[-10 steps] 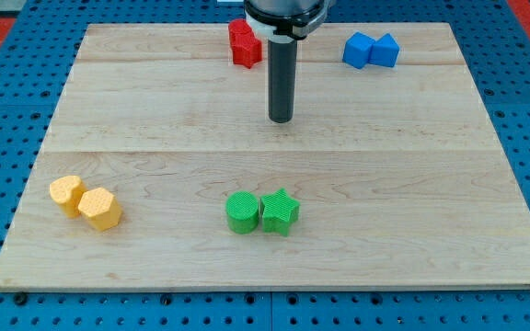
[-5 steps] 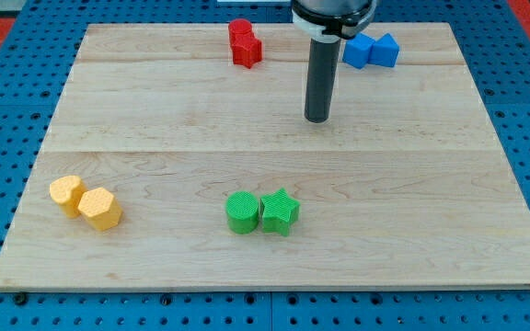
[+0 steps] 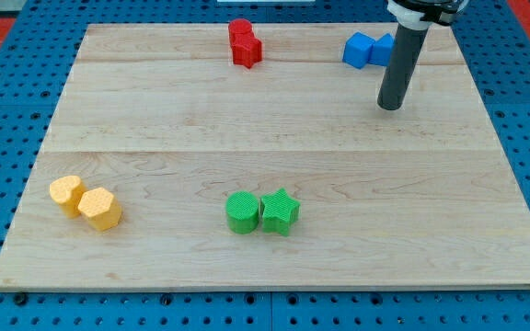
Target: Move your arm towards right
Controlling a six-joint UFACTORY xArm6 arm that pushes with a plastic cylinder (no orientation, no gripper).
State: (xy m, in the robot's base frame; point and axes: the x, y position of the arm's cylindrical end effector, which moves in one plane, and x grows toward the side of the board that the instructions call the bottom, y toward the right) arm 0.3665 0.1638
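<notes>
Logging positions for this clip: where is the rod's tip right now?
My tip rests on the wooden board in the view's upper right, just below the blue blocks, apart from them.

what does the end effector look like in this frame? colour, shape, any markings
A straight, plain dark grey-black cylindrical rod, smooth and unmarked, ending in a flat round end, my tip. At the view's top edge it enters a black collar with a white band; the rest of the arm is cropped out. No cables show.
</notes>
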